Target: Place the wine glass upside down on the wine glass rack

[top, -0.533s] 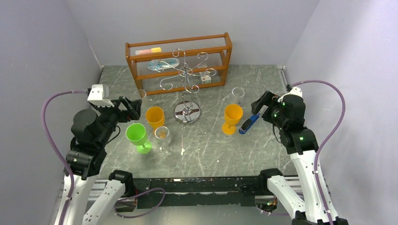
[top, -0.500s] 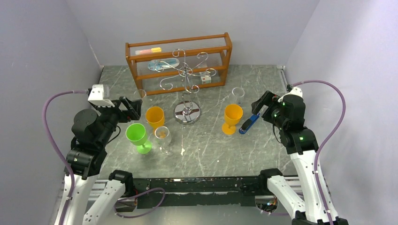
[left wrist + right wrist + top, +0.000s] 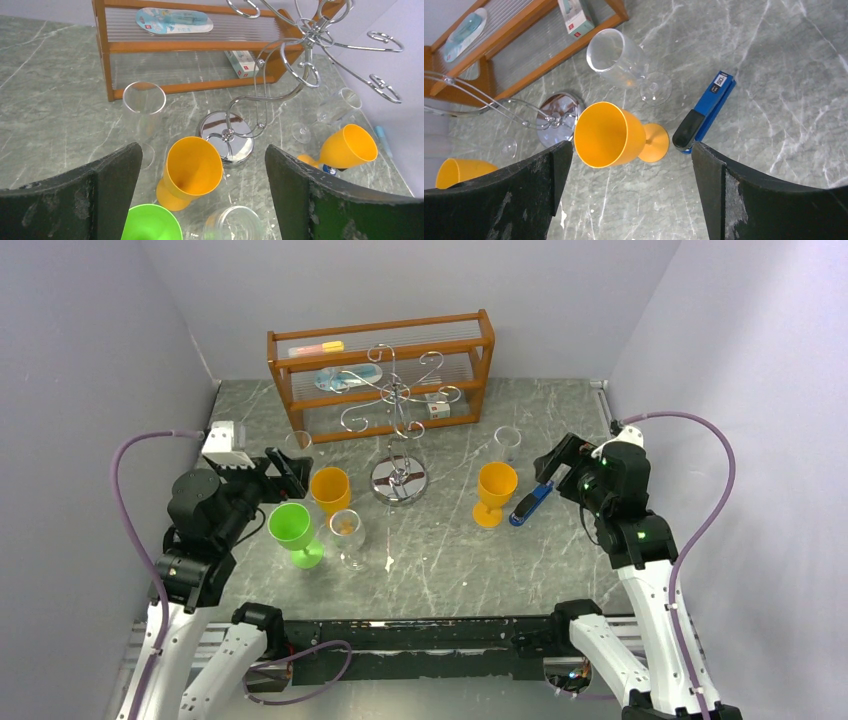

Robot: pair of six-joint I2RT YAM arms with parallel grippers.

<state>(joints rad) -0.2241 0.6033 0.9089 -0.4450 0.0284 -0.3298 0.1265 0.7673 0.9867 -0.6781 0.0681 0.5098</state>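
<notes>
The silver wire rack (image 3: pixel 400 425) stands upright mid-table on its round shiny base (image 3: pixel 399 481), with nothing hanging on its arms. It also shows in the left wrist view (image 3: pixel 310 40), and its base shows in the right wrist view (image 3: pixel 555 120). My left gripper (image 3: pixel 285 472) is open and empty, above and just left of an upright orange wine glass (image 3: pixel 330 488), which lies between my open fingers in the left wrist view (image 3: pixel 192 170). My right gripper (image 3: pixel 555 460) is open and empty, right of a second orange wine glass (image 3: pixel 496 490), seen below it in the right wrist view (image 3: pixel 611 135).
A green glass (image 3: pixel 292 530) and a clear glass (image 3: pixel 347 530) stand near the left gripper. Clear stemmed glasses stand at the left (image 3: pixel 297 445) and right (image 3: pixel 507 440). A blue stapler lies by the right gripper. An orange-brown wooden shelf (image 3: pixel 380 370) stands at the back.
My left arm has shifted a little to the right and forward, toward the left orange glass. The right arm and all glasses have not moved.
</notes>
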